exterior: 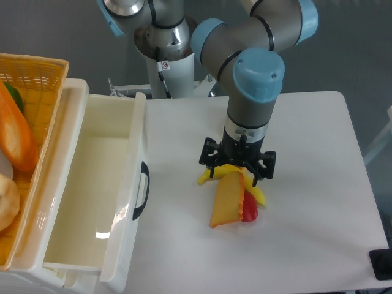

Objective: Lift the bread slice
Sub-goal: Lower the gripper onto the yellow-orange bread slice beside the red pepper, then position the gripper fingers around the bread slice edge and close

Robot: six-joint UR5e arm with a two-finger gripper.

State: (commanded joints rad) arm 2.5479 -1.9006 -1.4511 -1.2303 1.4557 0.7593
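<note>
At the far left, a woven yellow wicker basket [37, 73] is seen, cut off by the frame edge; a long orange loaf [15, 135] lies inside it, with a green item [15, 98] behind the loaf and a pale rounded item [7, 199] below it (neither can be identified). Beside the basket, a cream plastic drawer [92, 184] stands pulled open, a black curved handle [141, 190] fixed to its front panel. To the right, the white table [318, 214] carries a small cluster of toy food. The flat bread slice with a pale yellow face and orange crust rim [225, 201] lies on the table directly below the gripper, its rounded end towards the arm. A curved yellow banana [256, 195] is partly covered by the slice, and a red rounded piece [250, 209] is touching the slice's right edge. Above the cluster, the black two-finger gripper [237, 171] of the grey and blue arm [254, 79] is pointed straight down; its fingers are spread apart, set around the upper end of the slice, and nothing is seen to be clamped.
</note>
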